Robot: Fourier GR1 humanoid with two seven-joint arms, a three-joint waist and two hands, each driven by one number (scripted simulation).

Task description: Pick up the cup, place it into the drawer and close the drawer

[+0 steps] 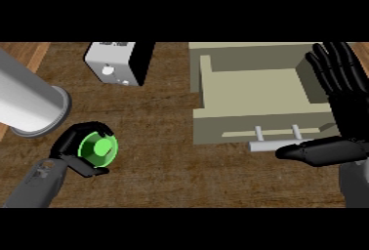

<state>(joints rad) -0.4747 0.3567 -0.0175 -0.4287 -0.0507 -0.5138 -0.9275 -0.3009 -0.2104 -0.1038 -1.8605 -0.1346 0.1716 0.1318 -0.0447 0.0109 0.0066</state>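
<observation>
While curling left hand (75,151) fingers round the green cup (99,149), half hiding it; resting right hand (338,105) fingers straight beside the open drawer (252,93).

- The cup (99,149) stands on the table (158,161) at the lower left, with the left hand (78,146) curled round it.
- Behind the cup and further left, a cylinder (32,105) stands upright on its round base.
- A box-shaped appliance (119,62) stands at the far edge, to the right of the cylinder and left of the drawer (252,97).
- The drawer is pulled out at the right half, its handle (277,141) on the near side.
- The right hand (338,97) is at the drawer's right wall, fingers (328,63) pointing away, thumb (317,151) just beside the handle.
</observation>
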